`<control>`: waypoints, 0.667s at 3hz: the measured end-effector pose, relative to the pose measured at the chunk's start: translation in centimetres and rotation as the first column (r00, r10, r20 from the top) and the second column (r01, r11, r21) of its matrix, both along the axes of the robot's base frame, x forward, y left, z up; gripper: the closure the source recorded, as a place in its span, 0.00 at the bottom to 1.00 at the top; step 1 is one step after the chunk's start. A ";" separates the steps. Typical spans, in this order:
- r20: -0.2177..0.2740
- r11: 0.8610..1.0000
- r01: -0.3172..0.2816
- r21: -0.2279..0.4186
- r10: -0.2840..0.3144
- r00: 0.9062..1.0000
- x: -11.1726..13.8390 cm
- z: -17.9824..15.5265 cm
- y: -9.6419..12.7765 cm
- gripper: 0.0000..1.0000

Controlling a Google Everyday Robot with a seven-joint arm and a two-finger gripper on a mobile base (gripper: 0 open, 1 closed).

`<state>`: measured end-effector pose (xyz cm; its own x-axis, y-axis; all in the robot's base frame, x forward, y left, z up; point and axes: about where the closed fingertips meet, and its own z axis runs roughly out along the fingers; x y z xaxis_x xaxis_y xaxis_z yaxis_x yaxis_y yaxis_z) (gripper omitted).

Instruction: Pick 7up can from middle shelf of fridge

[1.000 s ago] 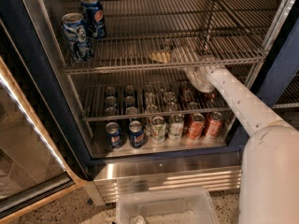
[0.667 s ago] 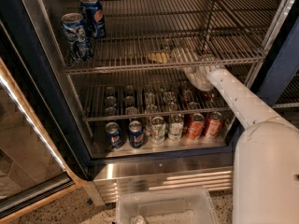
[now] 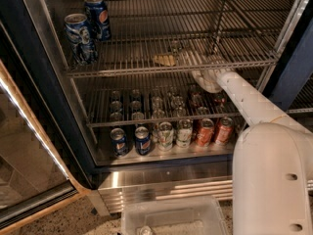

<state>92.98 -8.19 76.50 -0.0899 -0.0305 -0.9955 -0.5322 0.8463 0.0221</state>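
Camera view. fridge [image 3: 36,89] door open. White arm comes in from the lower right. The gripper [image 3: 194,61] is right of centre, above the middle shelf [image 3: 146,123] and under the upper rack [image 3: 122,71], half hidden by its rods; how far open, cannot tell; no hold seen. 7up can [image 3: 175,46]: small dark shape seen through the rods, just up-left of the gripper, apart from it. Two Pepsi cans [image 3: 97,16] upper left. Rows of cans below the middle shelf.

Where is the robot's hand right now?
In the camera view, the gripper is inside the fridge, right of the middle, at the front rail of the wire shelf holding two Pepsi cans, above the rows of cans.
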 end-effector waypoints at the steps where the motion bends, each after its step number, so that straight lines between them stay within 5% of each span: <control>1: -0.015 1.000 0.009 0.000 -0.009 1.000 0.6 -0.6 -0.2 0.00; 2: -0.042 1.000 0.018 0.024 -0.017 0.999 1.0 -1.1 -0.4 0.19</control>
